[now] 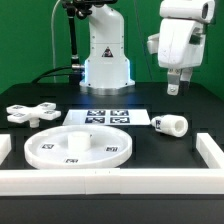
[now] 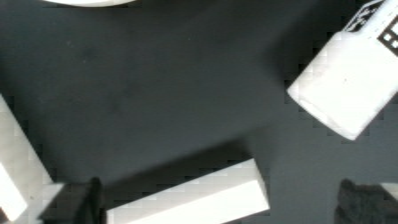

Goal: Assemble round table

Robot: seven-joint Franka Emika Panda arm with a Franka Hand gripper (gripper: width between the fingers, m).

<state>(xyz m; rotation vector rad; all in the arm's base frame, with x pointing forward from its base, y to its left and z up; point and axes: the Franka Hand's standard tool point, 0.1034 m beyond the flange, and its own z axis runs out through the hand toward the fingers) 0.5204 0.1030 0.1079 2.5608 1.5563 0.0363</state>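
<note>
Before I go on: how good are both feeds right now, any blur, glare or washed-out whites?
Exterior view: even light, reasonably sharp; the round disc and leg stand bright on the black table, with soft shadows only, no glare spots. Wrist view: mostly sharp; the tagged white shape is washed out, its tags crisp; the fingers are dark blurs.

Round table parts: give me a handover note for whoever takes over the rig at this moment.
Tool open, empty, raised on the exterior view's right.
Round tabletop disc lies flat at the front; cross-shaped base at the exterior view's left; short cylindrical leg on its side at the right, beside the marker board.
Done: nothing joined, all three parts apart.
Left: the whole assembly.
</note>
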